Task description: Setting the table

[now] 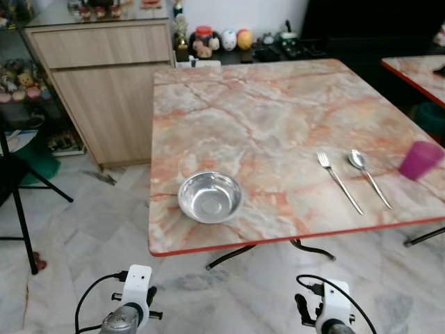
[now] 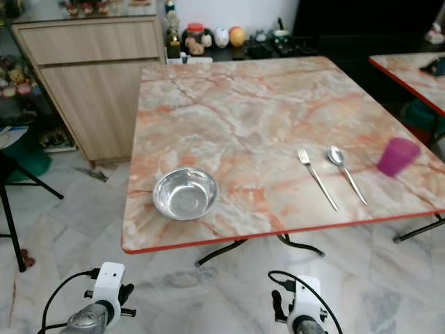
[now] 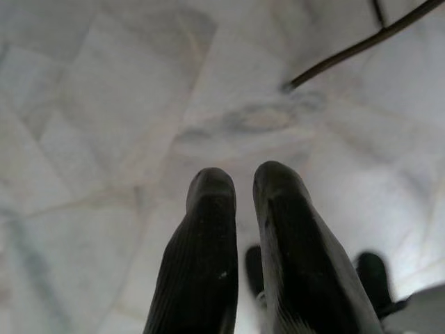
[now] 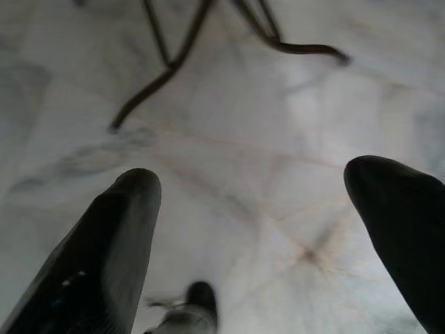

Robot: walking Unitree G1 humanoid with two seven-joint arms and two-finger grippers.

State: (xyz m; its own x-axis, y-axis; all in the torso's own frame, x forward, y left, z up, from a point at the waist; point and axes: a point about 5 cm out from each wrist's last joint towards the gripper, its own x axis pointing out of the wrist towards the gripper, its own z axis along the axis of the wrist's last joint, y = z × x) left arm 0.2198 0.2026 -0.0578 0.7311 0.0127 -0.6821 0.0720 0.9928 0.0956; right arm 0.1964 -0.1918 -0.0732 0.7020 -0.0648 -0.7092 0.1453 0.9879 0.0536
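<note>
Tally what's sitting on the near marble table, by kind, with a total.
Steel bowl: 1
Fork: 1
Spoon: 1
Purple cup: 1
Total: 4

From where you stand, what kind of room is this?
Probably a home dining area: a marble-pattern table holds a metal bowl, fork, spoon and purple cup, with a wooden cabinet beside it.
</note>
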